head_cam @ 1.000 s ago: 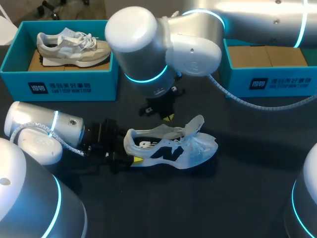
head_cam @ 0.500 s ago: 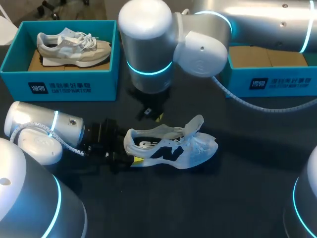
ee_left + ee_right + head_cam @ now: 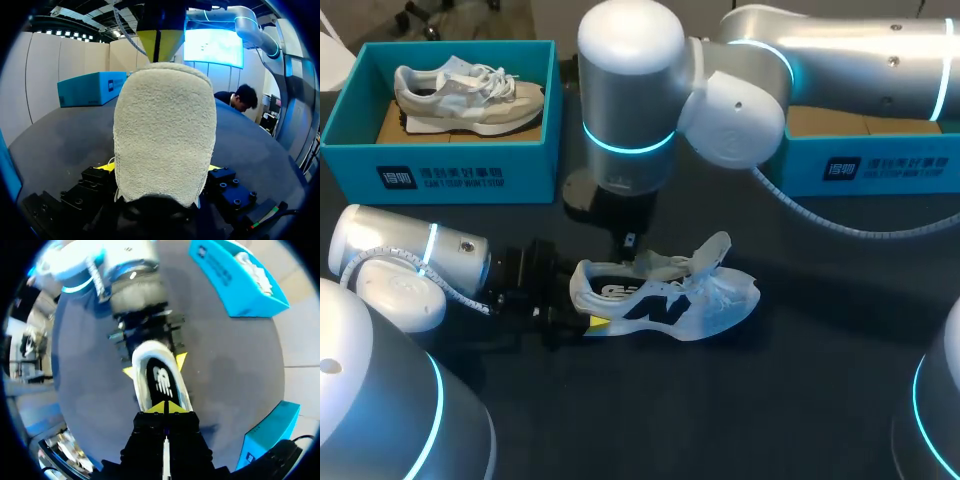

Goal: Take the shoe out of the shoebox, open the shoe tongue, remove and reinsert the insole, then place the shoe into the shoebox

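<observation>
**At the white shoe's heel and mouth: one gripper clamped, one closed**

On the dark table (image 3: 800,400), the white shoe (image 3: 665,300) sits outside any box. Its tongue is lifted and its toe points away from the left gripper (image 3: 582,320), whose yellow tips pinch the heel from both sides. Just above the shoe's opening hangs the right gripper (image 3: 628,243), fingertips pressed together over the dark insole (image 3: 161,377). Behind the shoe on the left arm's side, a teal shoebox (image 3: 440,170) holds a beige shoe (image 3: 470,95). A second teal box (image 3: 880,165) stands behind it on the right arm's side.

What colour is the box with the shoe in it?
The shoebox is bright teal-blue, seen best in the head view.
</observation>
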Action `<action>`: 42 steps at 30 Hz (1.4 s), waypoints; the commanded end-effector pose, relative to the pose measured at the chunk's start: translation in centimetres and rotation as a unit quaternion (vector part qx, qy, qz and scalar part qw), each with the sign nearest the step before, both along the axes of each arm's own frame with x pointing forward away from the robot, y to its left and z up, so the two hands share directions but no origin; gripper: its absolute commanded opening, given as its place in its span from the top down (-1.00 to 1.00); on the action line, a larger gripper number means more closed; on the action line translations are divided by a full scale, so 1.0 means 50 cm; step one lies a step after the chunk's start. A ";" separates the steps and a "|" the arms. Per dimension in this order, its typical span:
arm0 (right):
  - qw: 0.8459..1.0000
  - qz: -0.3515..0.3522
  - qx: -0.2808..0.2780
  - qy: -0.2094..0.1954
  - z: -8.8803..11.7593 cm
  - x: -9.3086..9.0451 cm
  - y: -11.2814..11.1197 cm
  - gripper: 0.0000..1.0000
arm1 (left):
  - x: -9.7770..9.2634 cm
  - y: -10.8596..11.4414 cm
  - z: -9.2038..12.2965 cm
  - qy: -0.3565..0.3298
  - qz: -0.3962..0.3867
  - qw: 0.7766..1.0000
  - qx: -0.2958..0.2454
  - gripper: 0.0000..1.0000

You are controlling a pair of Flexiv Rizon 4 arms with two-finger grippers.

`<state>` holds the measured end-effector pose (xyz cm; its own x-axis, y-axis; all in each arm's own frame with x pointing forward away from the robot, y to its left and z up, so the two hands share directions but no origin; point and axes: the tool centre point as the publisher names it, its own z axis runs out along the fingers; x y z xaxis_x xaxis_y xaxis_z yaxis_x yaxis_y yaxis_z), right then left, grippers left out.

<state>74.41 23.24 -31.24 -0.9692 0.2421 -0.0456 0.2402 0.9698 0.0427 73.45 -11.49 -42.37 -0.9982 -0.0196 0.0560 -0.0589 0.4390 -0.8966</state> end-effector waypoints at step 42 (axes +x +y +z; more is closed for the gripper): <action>0.999 -0.034 -0.015 -0.024 -0.071 -0.014 -0.011 1.00 | 0.007 0.002 -0.011 0.000 0.000 1.000 0.001 1.00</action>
